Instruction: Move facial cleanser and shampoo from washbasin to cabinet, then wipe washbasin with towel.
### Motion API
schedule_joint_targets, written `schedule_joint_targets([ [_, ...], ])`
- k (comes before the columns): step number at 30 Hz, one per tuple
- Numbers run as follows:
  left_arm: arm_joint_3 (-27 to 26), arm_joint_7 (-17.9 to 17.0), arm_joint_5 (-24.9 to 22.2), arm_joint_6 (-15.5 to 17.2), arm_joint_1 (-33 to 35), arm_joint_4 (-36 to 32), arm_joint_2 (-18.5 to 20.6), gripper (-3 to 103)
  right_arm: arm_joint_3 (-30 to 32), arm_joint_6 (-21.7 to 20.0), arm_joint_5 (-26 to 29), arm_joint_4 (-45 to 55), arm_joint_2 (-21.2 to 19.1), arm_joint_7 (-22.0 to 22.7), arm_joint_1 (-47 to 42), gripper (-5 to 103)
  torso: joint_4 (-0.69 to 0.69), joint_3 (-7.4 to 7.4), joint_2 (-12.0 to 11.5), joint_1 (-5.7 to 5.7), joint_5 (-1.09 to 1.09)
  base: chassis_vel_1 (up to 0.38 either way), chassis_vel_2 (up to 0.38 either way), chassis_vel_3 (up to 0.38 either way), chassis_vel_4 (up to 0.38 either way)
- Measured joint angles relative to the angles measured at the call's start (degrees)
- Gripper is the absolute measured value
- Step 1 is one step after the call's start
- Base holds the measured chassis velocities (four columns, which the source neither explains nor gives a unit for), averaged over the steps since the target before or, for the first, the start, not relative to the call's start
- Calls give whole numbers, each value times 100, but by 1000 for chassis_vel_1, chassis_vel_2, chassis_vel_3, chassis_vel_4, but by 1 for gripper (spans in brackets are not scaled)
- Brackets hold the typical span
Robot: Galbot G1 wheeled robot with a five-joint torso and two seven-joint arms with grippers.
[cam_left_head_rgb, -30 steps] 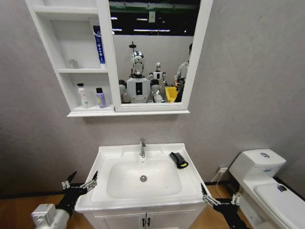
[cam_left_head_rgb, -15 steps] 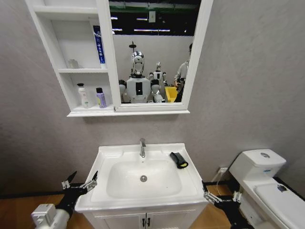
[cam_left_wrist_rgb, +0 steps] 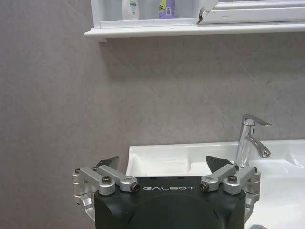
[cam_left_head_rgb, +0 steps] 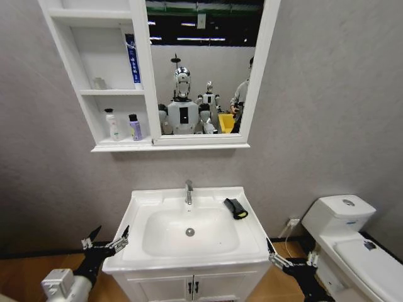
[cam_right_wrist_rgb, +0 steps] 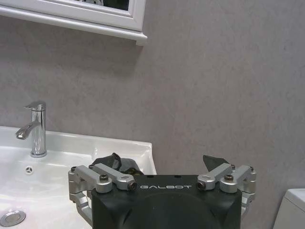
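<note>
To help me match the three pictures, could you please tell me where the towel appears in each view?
Head view: the towel lies on the washbasin rim, right of the tap.
Left wrist view: not in it.
Right wrist view: towel just beyond the right gripper, on the rim.
Shared landmark: the tap.
</note>
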Motion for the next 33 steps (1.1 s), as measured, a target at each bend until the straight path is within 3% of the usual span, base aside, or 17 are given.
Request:
schedule_joint_targets([
  [10, 0, 0, 0, -1, 0, 0, 0, 100, -4, -2, 3, -4, 0, 2, 3, 100, -1, -2, 2, -4, 0, 256, -264, -243, 252],
  [33, 0, 1, 0, 0, 1, 0, 0, 100, -6, -2, 3, -8, 1, 6, 2, 100, 0, -2, 2, -4, -1, 355, -357, -351, 343],
])
